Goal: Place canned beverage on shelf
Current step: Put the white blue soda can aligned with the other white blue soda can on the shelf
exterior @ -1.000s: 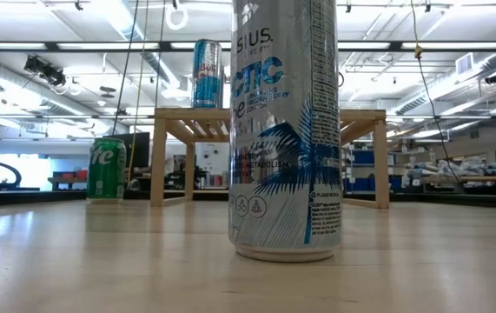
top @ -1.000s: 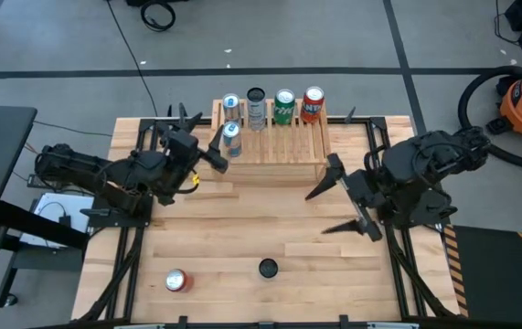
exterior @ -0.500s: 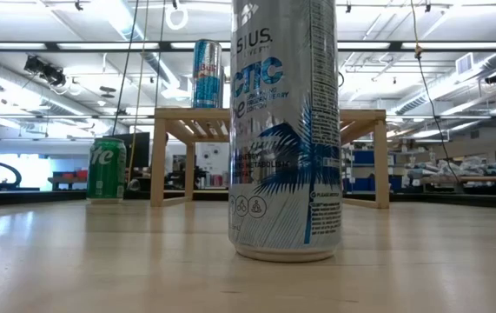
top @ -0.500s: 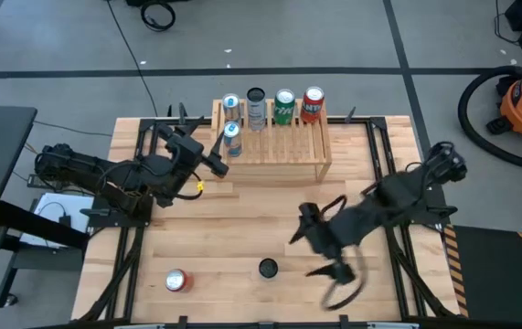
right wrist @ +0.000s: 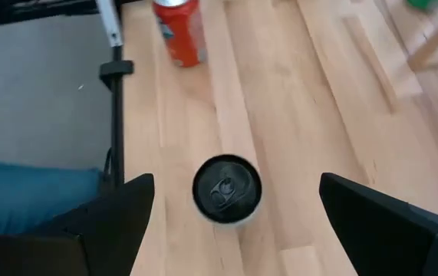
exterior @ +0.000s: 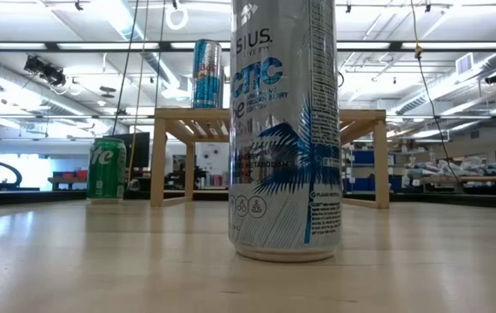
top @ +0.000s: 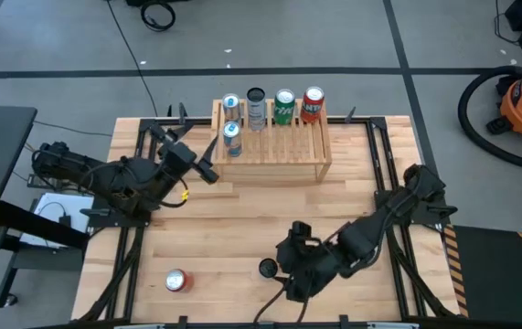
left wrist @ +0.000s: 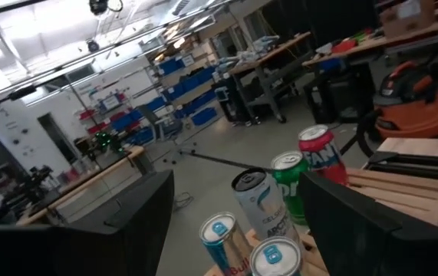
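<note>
A black-topped silver can (top: 268, 268) stands upright on the table near its front edge; it fills the low view (exterior: 284, 130). My right gripper (top: 280, 272) hangs open above it, slanting down, with one finger on either side of the can top (right wrist: 227, 189) and clear of it. On the left part of the light-wood shelf (top: 283, 151) stands a blue-and-silver can (top: 231, 139). My left gripper (top: 209, 161) is open and level, just left of the shelf and apart from that can (left wrist: 274, 257).
Several more cans stand in a row at the shelf's far side: blue (top: 231, 102), silver (top: 256, 108), green (top: 284, 107) and red (top: 313, 104). A red can (top: 176, 281) stands at the near left. Bare wood lies between the shelf and the front cans.
My right gripper has swung from beside the shelf's right end toward the table's near edge and left, sinking and tipping downward, to a place over the black-topped can. My left gripper has stayed near the blue-and-silver can and rolled; the can stays on the shelf.
</note>
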{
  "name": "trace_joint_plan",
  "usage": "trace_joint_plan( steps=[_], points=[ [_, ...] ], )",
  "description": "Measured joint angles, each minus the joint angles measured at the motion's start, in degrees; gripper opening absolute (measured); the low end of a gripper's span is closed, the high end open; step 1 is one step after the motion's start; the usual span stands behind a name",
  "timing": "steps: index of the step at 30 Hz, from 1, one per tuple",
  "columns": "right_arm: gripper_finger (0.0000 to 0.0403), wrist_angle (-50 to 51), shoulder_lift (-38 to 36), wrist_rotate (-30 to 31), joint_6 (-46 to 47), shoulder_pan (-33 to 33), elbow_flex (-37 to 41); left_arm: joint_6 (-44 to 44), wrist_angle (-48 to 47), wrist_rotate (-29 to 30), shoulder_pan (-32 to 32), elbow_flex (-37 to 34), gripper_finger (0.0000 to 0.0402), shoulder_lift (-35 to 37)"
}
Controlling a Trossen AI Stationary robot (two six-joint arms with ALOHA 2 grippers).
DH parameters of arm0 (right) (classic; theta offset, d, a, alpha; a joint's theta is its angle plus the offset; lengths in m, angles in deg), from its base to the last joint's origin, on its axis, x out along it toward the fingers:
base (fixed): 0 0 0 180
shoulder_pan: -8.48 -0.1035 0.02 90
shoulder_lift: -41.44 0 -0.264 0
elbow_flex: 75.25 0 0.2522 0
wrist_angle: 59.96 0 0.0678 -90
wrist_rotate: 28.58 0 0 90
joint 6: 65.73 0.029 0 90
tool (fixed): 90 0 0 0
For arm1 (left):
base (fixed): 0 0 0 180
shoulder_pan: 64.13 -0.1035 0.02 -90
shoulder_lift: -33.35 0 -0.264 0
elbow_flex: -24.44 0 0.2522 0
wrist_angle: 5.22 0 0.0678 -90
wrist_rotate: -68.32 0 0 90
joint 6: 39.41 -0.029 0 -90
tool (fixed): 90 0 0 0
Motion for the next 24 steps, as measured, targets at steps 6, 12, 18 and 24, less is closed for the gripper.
trace_joint_plan(
  steps=[6, 12, 18, 24],
  points=[
    [0.0380, 3.5, 0.6, 8.8, 11.2, -3.9, 0.0, 0.6, -1.9, 0.5, 2.2, 0.0, 0.0282, 1.9],
    [0.0380, 6.4, 2.1, 20.5, 21.5, -8.1, 0.1, 0.5, -2.6, 0.7, 2.9, 0.0, 0.0282, 2.6],
    [0.0380, 4.6, 4.7, 23.4, 27.6, -7.9, 0.1, 0.5, -2.9, 0.7, 2.9, 0.0, 0.0282, 2.7],
    [0.0380, 0.9, 8.3, 21.7, 30.7, -6.4, 0.2, 0.6, -4.3, 0.7, 2.9, 0.0, 0.0282, 2.6]
  ],
)
